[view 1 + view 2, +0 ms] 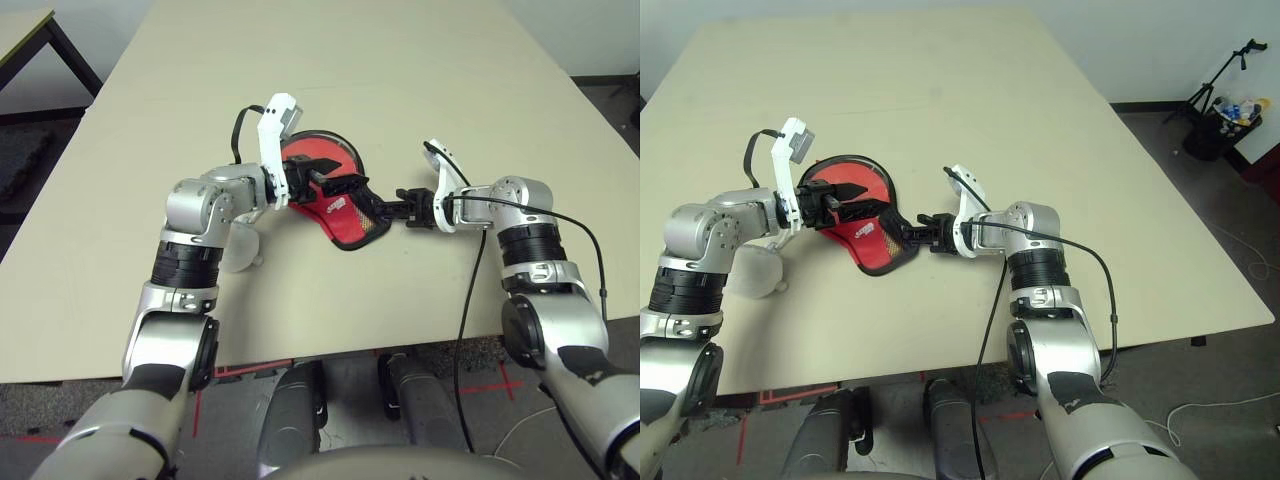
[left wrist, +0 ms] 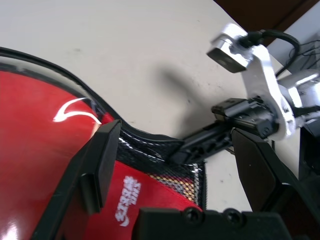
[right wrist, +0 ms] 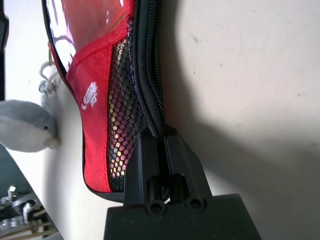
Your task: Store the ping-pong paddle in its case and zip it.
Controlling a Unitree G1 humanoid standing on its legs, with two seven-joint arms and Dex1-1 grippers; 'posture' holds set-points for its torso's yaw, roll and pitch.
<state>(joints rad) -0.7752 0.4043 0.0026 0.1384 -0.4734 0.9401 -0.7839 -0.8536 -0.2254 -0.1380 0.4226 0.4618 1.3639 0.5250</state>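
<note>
The red case lies flat on the table, with black zip trim, a mesh pocket and a small white logo. Its wide round end shows a glossy red face; I cannot tell whether that is the ping-pong paddle or the cover. The paddle's handle is hidden. My left gripper hovers open just over the case's middle, one finger above the red fabric. My right gripper is shut on the black zip trim at the case's narrow end, reaching in from the right.
A small white-grey plush animal on a cord lies by my left forearm, left of the case. The beige table stretches bare beyond the case. Its front edge runs close under both elbows.
</note>
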